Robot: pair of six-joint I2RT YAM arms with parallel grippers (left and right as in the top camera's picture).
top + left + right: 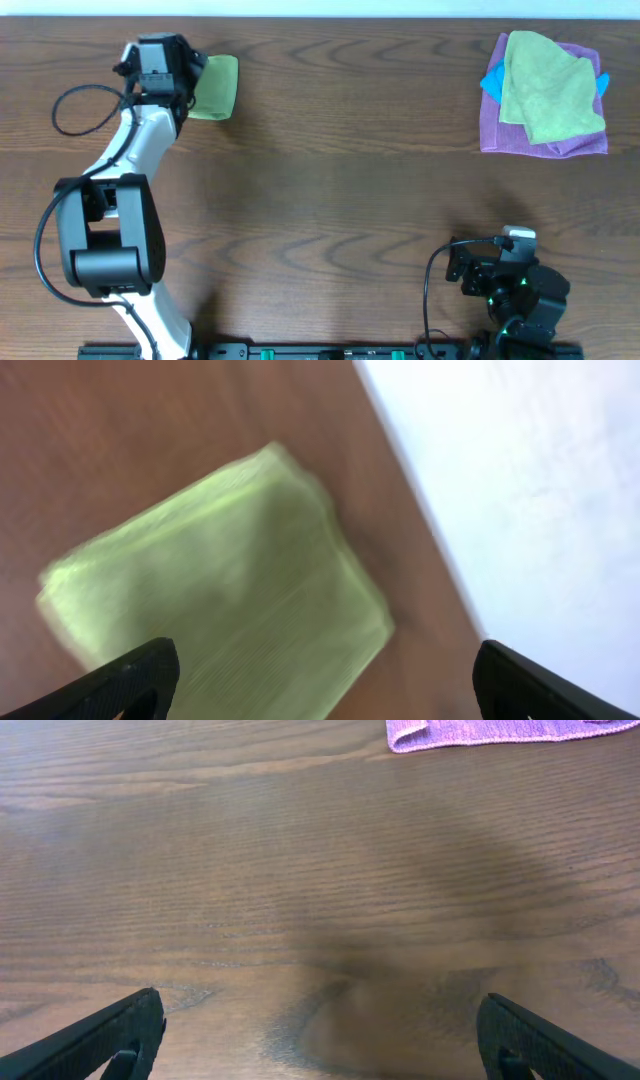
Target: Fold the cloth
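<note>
Your cloth sits in the upper left of the overhead frame, near the far table edge: a compact lime-green rectangle, looks folded w/ layered edges along one side. In the left wrist view it fills the centre-left, tilted diagonally, though that pic is blurred, so you can't make out a tag. The left gripper is right over it. Overhead, the gripper head covers the cloth's left edge, and whether it touches the fabric you can't tell. Jaws stand wide apart w/ nothing held between them: the two dark fingertips show only at the bottom corners of the wrist view, w/ cloth and table showing between them. The right gripper is low in the bottom right of the overhead frame, well apart from the cloth, jaws also spread and empty, w/ bare wood grain in front. In the overhead's upper right you've got a separate pile (duller yellow-green cloth on a purple cloth, a bit of blue peeking out at the left), also visible as a purple strip at the top of the right wrist view.
</note>
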